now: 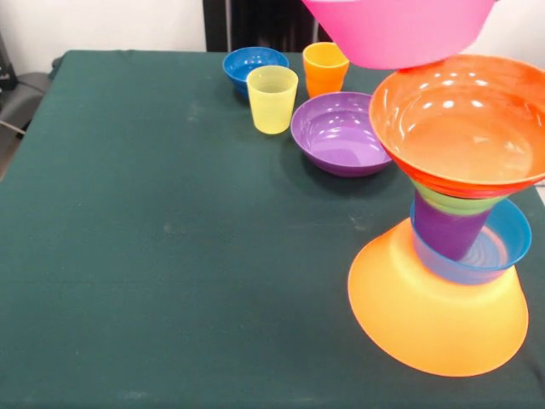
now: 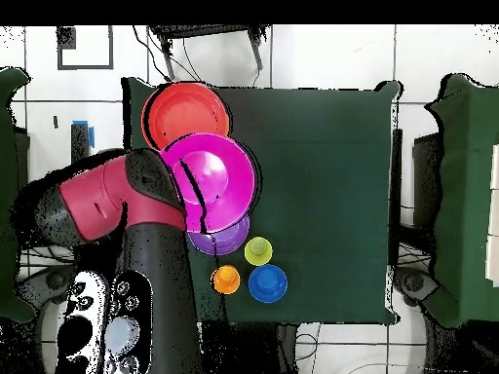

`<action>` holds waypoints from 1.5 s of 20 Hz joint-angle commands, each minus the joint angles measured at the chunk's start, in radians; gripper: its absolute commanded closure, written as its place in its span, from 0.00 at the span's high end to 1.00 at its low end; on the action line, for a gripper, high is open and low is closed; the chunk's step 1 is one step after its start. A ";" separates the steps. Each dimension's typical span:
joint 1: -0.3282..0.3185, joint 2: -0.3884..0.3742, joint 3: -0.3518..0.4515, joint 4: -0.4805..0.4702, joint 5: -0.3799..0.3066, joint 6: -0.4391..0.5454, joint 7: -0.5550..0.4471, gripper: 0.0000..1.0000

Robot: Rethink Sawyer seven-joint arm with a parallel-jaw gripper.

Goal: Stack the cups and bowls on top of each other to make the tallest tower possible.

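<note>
The tower stands at the front view's right: an upturned yellow-orange bowl [image 1: 434, 315], a light blue bowl [image 1: 504, 239], a purple cup [image 1: 447, 232], a green bowl [image 1: 456, 203] and an orange-red bowl [image 1: 464, 128] on top, also seen from overhead [image 2: 185, 112]. My gripper [image 2: 188, 183] is shut on the rim of the large pink bowl [image 1: 400, 30], which hangs in the air beside and above the tower's top [image 2: 222, 173]. In the front view the gripper itself is hidden.
On the green table [image 1: 170, 239] behind the tower lie a purple bowl [image 1: 341, 132], a yellow cup [image 1: 272, 100], an orange cup [image 1: 325, 68] and a dark blue bowl [image 1: 254, 66]. The red arm [image 2: 107, 200] reaches in over the table's edge.
</note>
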 commanded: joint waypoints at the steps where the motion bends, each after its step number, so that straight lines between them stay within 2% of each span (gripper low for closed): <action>1: 0.048 0.064 0.009 -0.095 -0.051 0.026 0.126 0.00; 4: 0.090 0.081 -0.022 -0.144 -0.078 0.088 0.125 0.00; 10: 0.121 0.102 -0.052 -0.185 -0.052 0.131 0.103 0.00; 19: 0.106 0.121 -0.045 -0.242 -0.057 0.130 0.004 0.00; 30: 0.084 0.148 -0.030 -0.310 -0.048 0.152 -0.061 0.00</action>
